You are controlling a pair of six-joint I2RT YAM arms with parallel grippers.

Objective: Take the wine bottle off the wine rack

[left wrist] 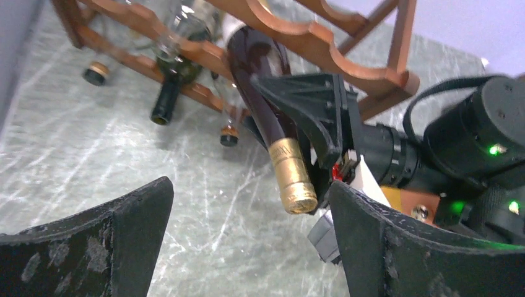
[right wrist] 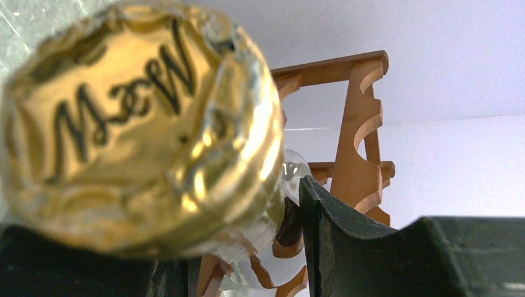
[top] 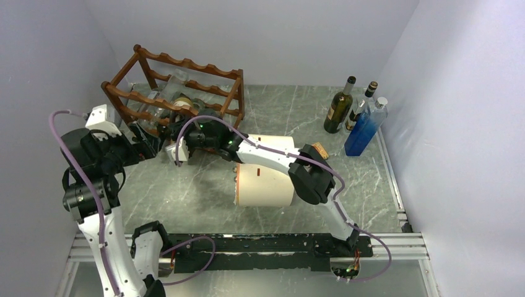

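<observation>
While the wine bottle (left wrist: 255, 59) lies with its body cradled in a scallop of the wine rack (top: 186, 65), its neck sticks out of the front, slanting down towards the table and the arms' side. The right gripper (left wrist: 282, 120) has closed around that neck just above the gold foil cap (right wrist: 136, 124), which fills the right wrist view. So the long axis runs from rack to claw, and I'd judge the pull must follow that line, straight back out of the rail and away from the other bottles (left wrist: 170, 80) resting lower in the rack. The left gripper (left wrist: 247, 185) hangs just beside, jaws spread wide and holding nothing, facing the cap. The right arm is plainly the nearer one.
</observation>
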